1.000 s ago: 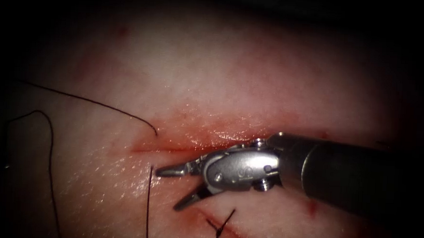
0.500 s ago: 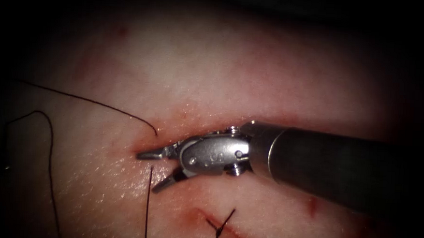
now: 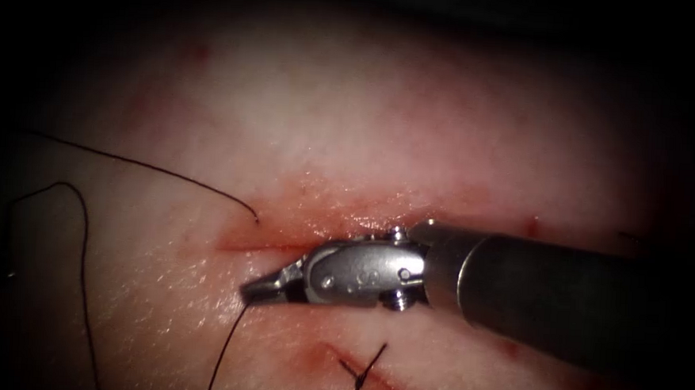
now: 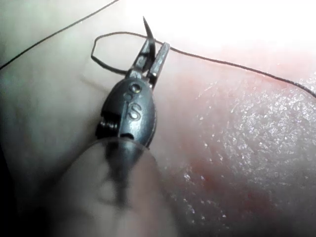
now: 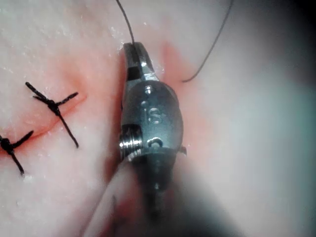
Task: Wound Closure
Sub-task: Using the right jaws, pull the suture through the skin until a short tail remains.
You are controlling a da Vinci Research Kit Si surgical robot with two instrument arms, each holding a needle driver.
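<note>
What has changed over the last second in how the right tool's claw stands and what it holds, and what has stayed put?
The right claw, open a second ago beside the thread below the cut, has shut on that strand, which now bends toward it. The left claw holds the needle well back from its tip, clear of the tissue. The loose thread on the left and the knotted stitches lie as before.
</note>
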